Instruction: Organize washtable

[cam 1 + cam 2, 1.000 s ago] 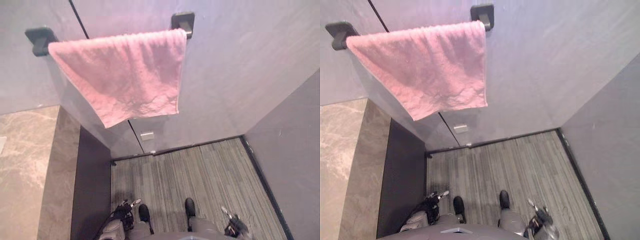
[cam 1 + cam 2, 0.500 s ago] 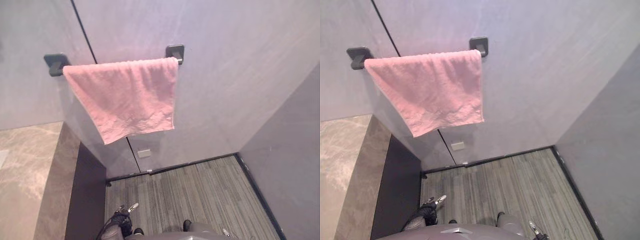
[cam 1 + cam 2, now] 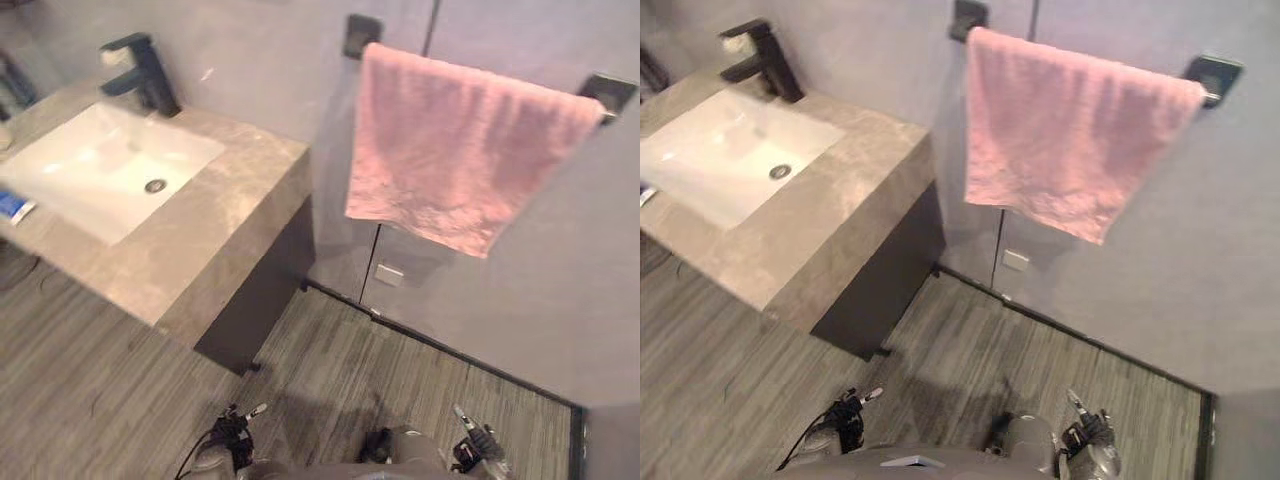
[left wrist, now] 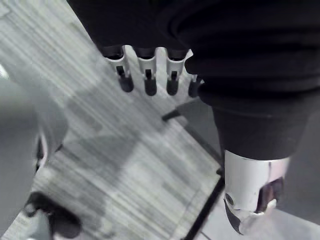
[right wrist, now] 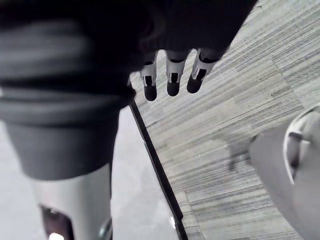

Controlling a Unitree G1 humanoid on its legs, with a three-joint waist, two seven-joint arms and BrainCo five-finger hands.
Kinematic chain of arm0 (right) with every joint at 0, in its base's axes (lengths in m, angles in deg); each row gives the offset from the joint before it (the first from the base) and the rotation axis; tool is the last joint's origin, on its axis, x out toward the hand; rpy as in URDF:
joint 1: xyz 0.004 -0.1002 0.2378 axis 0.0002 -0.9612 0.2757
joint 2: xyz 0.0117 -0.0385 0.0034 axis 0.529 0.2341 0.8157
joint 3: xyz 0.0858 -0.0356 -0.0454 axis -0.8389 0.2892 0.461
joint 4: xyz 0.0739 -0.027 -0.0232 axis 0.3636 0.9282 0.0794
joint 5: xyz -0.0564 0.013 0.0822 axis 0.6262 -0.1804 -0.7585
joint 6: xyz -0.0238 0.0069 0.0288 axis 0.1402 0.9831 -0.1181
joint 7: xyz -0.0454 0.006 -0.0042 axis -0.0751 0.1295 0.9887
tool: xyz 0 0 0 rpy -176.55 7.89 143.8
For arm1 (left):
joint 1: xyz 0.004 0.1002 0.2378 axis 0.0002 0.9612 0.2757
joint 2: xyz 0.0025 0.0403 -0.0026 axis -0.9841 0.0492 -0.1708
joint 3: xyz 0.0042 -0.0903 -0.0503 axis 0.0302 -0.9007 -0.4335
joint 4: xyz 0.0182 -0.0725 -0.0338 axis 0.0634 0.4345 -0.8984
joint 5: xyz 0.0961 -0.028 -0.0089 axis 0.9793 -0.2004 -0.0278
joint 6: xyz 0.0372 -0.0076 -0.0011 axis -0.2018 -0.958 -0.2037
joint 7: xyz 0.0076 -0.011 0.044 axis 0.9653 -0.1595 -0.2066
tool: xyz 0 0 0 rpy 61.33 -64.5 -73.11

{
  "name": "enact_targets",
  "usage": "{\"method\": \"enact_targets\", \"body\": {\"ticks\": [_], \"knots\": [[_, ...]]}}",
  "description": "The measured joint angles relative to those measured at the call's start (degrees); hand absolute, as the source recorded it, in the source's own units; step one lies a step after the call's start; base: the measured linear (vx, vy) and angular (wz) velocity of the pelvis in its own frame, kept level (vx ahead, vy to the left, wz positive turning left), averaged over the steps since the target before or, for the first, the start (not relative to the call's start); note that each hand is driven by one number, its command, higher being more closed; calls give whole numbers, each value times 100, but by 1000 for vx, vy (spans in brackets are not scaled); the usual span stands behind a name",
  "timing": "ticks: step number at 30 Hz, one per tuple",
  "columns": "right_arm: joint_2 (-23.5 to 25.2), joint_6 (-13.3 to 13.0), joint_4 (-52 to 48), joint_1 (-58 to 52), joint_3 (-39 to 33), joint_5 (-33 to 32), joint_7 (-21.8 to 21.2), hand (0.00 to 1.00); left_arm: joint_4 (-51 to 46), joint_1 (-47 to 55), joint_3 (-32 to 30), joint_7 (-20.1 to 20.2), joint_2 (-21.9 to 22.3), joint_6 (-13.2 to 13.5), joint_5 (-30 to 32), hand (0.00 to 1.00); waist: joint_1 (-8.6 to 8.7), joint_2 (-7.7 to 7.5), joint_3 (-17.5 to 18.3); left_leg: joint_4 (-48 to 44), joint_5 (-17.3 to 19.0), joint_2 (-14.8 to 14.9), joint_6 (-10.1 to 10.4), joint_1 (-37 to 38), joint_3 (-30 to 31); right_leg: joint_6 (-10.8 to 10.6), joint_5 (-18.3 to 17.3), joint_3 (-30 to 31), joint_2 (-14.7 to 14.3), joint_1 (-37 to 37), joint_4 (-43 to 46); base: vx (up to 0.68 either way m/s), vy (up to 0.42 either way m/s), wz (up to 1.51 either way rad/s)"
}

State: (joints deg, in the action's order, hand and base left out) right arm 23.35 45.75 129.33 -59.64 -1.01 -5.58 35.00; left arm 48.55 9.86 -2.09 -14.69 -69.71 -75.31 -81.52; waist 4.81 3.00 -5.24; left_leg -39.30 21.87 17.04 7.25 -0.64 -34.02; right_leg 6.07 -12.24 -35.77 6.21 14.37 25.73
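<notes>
The left robot hand [image 3: 232, 440] and the right robot hand [image 3: 472, 447] hang low over the floor [image 3: 340, 360], fingers loosely straight and spread, holding nothing. The worktop [image 3: 215, 215] stands well ahead of the left robot hand and out to its left, bearing a white sink [image 3: 100, 165] with a black tap [image 3: 140, 70] behind it. A pink towel [image 3: 455, 160] hangs on the wall [image 3: 250, 50], ahead of the right robot hand and well apart from it.

The towel [image 3: 460, 160] hangs on the wall [image 3: 265, 55], right of the washtable [image 3: 215, 215].
</notes>
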Motion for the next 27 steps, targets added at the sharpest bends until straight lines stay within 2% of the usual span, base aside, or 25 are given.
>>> {"method": "enact_targets", "body": {"ticks": [1, 3, 4, 5, 6, 7, 8, 9, 10, 11, 12, 13, 14, 15, 17, 18, 20, 21, 22, 23, 24, 25, 27], "knots": [[8, -1, 13, 59, 38, 4, 2, 0, -35, -68, 162, 1, -5, -1, 11, 0, -3, 35, 21, 642, 202, -144, -49, 126, -11, -14, 99, -68, -72, 73, -166, 38, 120, 49], [2, 0, 66, 70, 46, 8, 23, 0, -36, -207, 298, 4, -2, 4, 69, 0, 5, 6, 13, 1436, 181, -413, -17, 353, -65, -34, 208, -144, -17, 83, -243, 13, 117, 27], [-87, 10, 199, 75, 64, 9, 57, 0, -89, -247, 484, 15, 15, 8, 75, 0, 21, -4, 15, 1928, 131, -632, -13, 573, -41, -33, 208, -142, 128, 125, 4, 17, 169, 30], [-184, 9, 228, 22, 212, 16, 83, 0, -152, -318, 667, 8, 34, 41, 81, 0, 57, -23, 5, 2215, 70, -841, 7, 761, -18, -6, 200, -94, 385, 215, 402, 10, 184, 27], [-232, 9, 230, -14, 301, 29, 91, 0, -164, -329, 690, 12, 56, 66, 107, 0, 77, -33, 5, 2297, 37, -932, -8, 838, -9, 13, 209, -66, 477, 232, 526, 13, 222, 8], [-268, 11, 235, -64, 459, 110, 108, 0, -203, -279, 686, 7, 75, 122, 195, 0, 64, -66, -1, 2155, -5, -1016, 7, 877, -36, -26, 257, 146, 457, 95, 270, -22, 226, -20], [-210, 11, 239, -7, 599, 179, 108, 0, -215, -256, 677, 2, 20, 176, 215, 0, 11, -280, -120, 1689, 150, -967, -69, 607, -2, -309, 452, 411, 438, -99, -224, -83, 194, -36], [-188, 8, 242, 28, 683, 194, 109, 0, -222, -257, 676, 1, 1, 215, 248, 0, 3, -319, -170, 1834, 211, -973, -235, 559, 2, -334, 618, 486, 436, -145, -371, -268, 87, -37], [-190, 0, 234, 42, 792, 234, 101, 0, -248, -222, 678, 2, -39, 233, 289, 0, 36, -316, -213, 2510, -407, -913, -344, 511, -12, -456, 862, 580, 406, -166, -444, -262, 83, -29], [-167, 15, 239, 22, 905, 235, 96, 0, -240, -144, 680, -3, -76, 232, 314, 0, 9, -429, -255, 2631, -523, -1060, -387, 641, -50, -641, 989, 876, 444, -164, -429, -197, 236, -13], [-118, 15, 230, -49, 973, 234, 81, 0, -226, -100, 686, -3, -122, 230, 401, 0, 36, -426, -268, 2671, -545, -1049, -416, 675, -23, -942, 1208, 1317, 371, -148, -432, -34, 429, 5], [-29, 12, 200, -152, 1041, 199, 38, 0, -123, -18, 637, 2, -184, 224, 463, 0, 59, -422, -283, 2659, -592, -1021, -494, 671, 22, -1091, 1501, 1907, 244, -106, -408, 16, 465, 33], [-21, 7, 161, -222, 1101, 225, 16, 0, -67, 57, 603, -2, -209, 196, 512, 0, 76, -488, -274, 2647, -615, -992, -535, 641, 134, -1093, 1577, 2248, 167, -49, -145, 59, 357, 63], [-15, 8, 159, -316, 1164, 224, -11, 0, -57, 100, 508, 1, -308, 150, 517, 0, 74, -546, -294, 2583, -620, -918, -613, 563, 303, -1109, 1492, 2552, 64, 17, 360, 122, 186, 73], [11, 6, 152, -420, 1178, 228, -28, 0, 16, 102, 366, -6, -378, 82, 578, 0, 71, -576, -306, 2557, -672, -898, -726, 502, 690, -1289, 1239, 2899, -100, 146, 1565, 283, 47, 107], [3, 7, 152, -450, 1206, 237, -43, 0, 16, 130, 364, -1, -434, 67, 637, 0, 54, -582, -308, 2481, -694, -922, -747, 409, 938, -1309, 1202, 3168, -295, 33, 1794, 303, 13, 110], [-6, 5, 139, -479, 1349, 285, -74, 0, 13, 200, 262, 2, -451, 63, 642, 0, 57, -622, -306, 2274, -696, -985, -745, 264, 1116, -1301, 1257, 3394, -393, -254, 1390, 75, 9, 79], [-24, 3, 103, -350, 1503, 424, -120, 0, 37, 259, 65, -2, -441, 44, 644, 0, 4, -687, -362, 1458, -789, -939, -644, -275, 1324, -1280, 1164, 3624, -281, -694, 714, -311, -37, 66], [-13, 18, 117, -263, 1571, 460, -129, 0, 62, 235, 11, 0, -433, 46, 651, 0, -64, -822, -409, 1478, -568, -1055, -823, -515, 1359, -1324, 1058, 3767, -146, -763, 496, -753, -381, 59], [-54, 5, 107, -174, 1631, 522, -134, 0, 39, 224, -6, -7, -303, 51, 657, 0, -128, -720, -341, 2770, -1725, -926, -801, -589, 1462, -1519, 678, 4017, -223, -858, 296, -934, -527, 28], [22, 10, 124, 20, 1760, 597, -135, 0, -78, 237, -46, -26, -356, 50, 616, 0, -270, -857, -382, 2658, -1812, -1075, -741, -809, 1505, -1324, 422, 4236, -89, -872, 107, -795, -540, 18], [54, 7, 119, 90, 1867, 641, -149, 0, -107, 226, -47, -42, -385, 62, 617, 0, -345, -825, -384, 2605, -1798, -1068, -761, -930, 1506, -1242, 370, 4247, -72, -895, -148, -588, -364, 3], [172, 11, 119, 345, 2170, 699, -174, 0, -98, 222, -55, -68, -475, 67, 615, 0, -500, -862, -365, 2410, -1800, -983, -760, -1205, 1509, -1197, 382, 4238, -137, -1167, -983, -301, -220, -10]]}}
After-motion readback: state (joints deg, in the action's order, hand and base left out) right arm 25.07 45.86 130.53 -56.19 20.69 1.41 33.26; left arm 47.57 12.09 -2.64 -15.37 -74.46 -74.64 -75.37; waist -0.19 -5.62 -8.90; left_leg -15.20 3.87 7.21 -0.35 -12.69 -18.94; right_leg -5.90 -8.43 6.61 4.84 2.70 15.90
